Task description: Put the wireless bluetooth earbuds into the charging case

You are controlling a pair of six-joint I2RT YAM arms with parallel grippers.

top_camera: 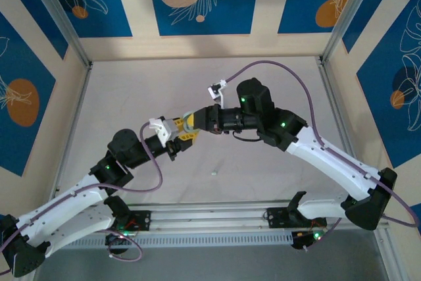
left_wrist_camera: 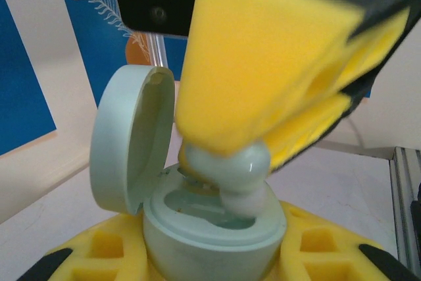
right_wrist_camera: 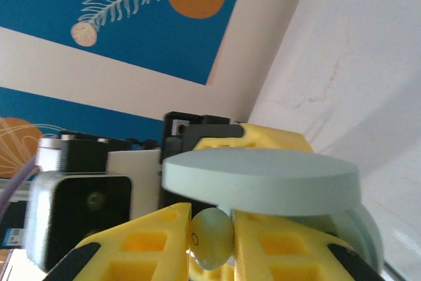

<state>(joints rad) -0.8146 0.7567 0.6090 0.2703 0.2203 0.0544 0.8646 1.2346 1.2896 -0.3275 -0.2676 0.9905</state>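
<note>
right end effector [right_wrist_camera: 212,249]: grips green earbud [right_wrist_camera: 213,233] | case lid [right_wrist_camera: 260,179]: above

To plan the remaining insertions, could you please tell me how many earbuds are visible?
2. One green earbud is pinched in the right gripper over the open case held by the left gripper; a second earbud lies loose on the table. Others may be hidden.

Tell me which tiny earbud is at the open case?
The glossy pale green earbud pinched in the right arm's yellow fingers, at the mouth of the pale green plastic charging case. The other tiny pale one lies loose on the table.
</note>
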